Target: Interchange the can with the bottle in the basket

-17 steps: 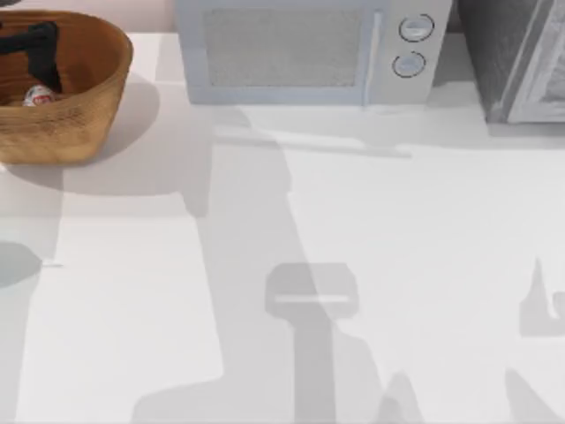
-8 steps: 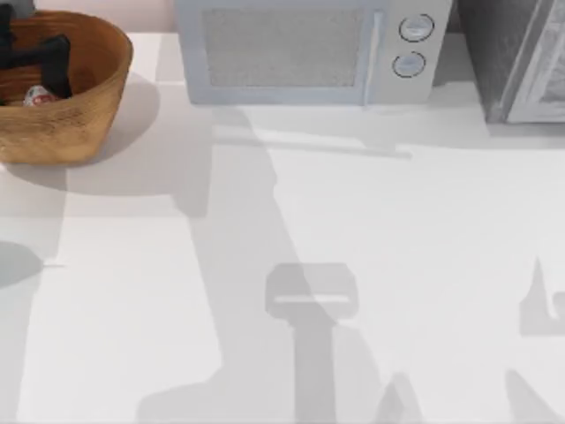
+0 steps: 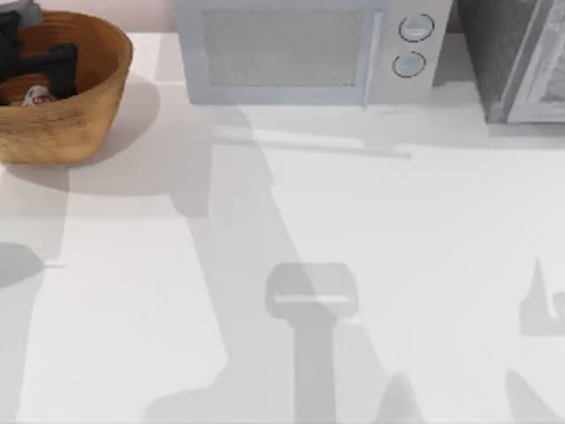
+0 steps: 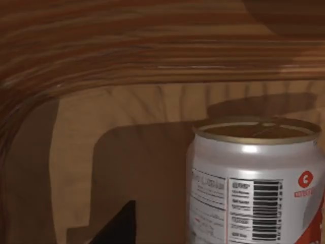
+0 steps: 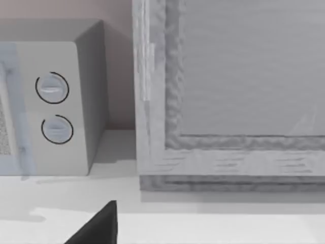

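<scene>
**Inspector:** Markings first. What can be read on the can (image 4: 256,183)?

**Assistant:** Little. In the left wrist view it shows a barcode, a block of fine print too small to read, and a red round badge with a white "C" over a line of red lettering I cannot make out. The body is white, with red at the lower edge and a dull gold top.

**Inspector:** Its location?

**Assistant:** It stands upright on the floor of the basket (image 3: 88,110), close to the wall, at the table's far left corner beside the microwave (image 3: 305,51). From above, only a sliver of the can (image 3: 35,95) shows.

**Inspector:** And the claw?

**Assistant:** The left gripper (image 3: 44,64) is inside the basket, just above and beside the can. One dark fingertip (image 4: 119,229) is near the can without touching it. Whether the claw is released or clenched, I cannot tell.

**Inspector:** The other arm?

**Assistant:** The right wrist view faces the microwave's two dials (image 5: 53,109) and a grey cabinet (image 5: 228,91).
</scene>
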Action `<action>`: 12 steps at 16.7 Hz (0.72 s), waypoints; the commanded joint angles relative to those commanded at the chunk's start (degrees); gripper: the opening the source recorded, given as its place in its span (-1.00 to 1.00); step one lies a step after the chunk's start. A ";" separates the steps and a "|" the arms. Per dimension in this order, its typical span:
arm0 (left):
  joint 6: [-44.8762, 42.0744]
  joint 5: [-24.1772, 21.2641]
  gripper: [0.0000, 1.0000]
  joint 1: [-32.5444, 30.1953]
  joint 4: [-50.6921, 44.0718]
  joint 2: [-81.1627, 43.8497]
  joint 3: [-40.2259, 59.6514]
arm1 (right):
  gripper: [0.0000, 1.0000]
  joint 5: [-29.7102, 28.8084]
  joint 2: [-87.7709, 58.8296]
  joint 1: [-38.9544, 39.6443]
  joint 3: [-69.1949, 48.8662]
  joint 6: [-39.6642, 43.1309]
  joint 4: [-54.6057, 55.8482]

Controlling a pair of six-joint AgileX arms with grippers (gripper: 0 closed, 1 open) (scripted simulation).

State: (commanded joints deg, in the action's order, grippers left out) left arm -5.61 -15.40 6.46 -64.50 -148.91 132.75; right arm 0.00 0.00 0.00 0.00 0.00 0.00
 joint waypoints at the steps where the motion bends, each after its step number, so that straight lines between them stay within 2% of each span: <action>1: 0.00 0.00 0.70 0.00 0.00 0.00 0.00 | 1.00 0.00 0.00 0.00 0.00 0.00 0.00; 12: 0.00 0.00 -0.96 0.00 0.00 0.00 0.00 | 1.00 0.00 0.00 0.00 0.00 0.00 0.00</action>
State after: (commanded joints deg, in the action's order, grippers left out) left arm -5.61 -15.40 6.46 -64.50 -148.91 132.75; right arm 0.00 0.00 0.00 0.00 0.00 0.00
